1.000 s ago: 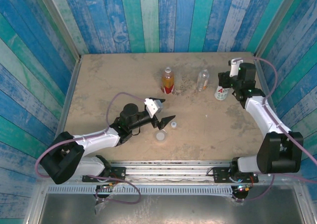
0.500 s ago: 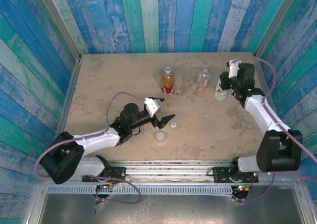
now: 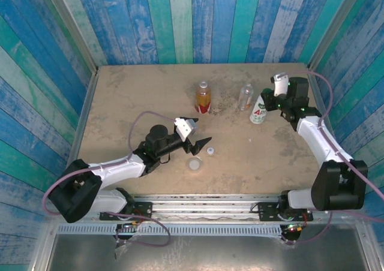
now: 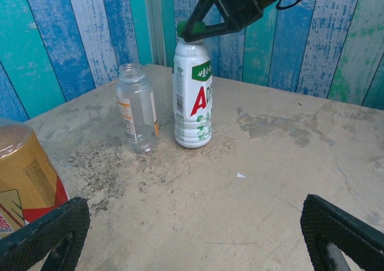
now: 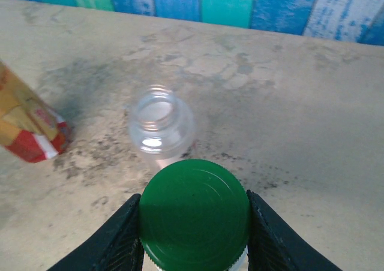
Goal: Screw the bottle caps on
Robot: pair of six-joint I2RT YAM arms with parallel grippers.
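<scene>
My right gripper is shut on the dark green cap, which sits on the neck of the white bottle with the green-red label. That bottle is held at a tilt just right of the short clear bottle, whose neck is open. The amber bottle stands uncapped further left. My left gripper hangs open and holds nothing, well above the middle of the table. The pale grey cap and the tiny white cap lie just in front of it.
Blue and green plank walls close in the table on three sides. A metal rail runs along the near edge. Bare tabletop spreads at the left and between the caps and the bottles.
My right gripper has carried the white bottle, held by its green cap, leftward to beside the clear bottle. The left arm and the loose caps have not moved.
</scene>
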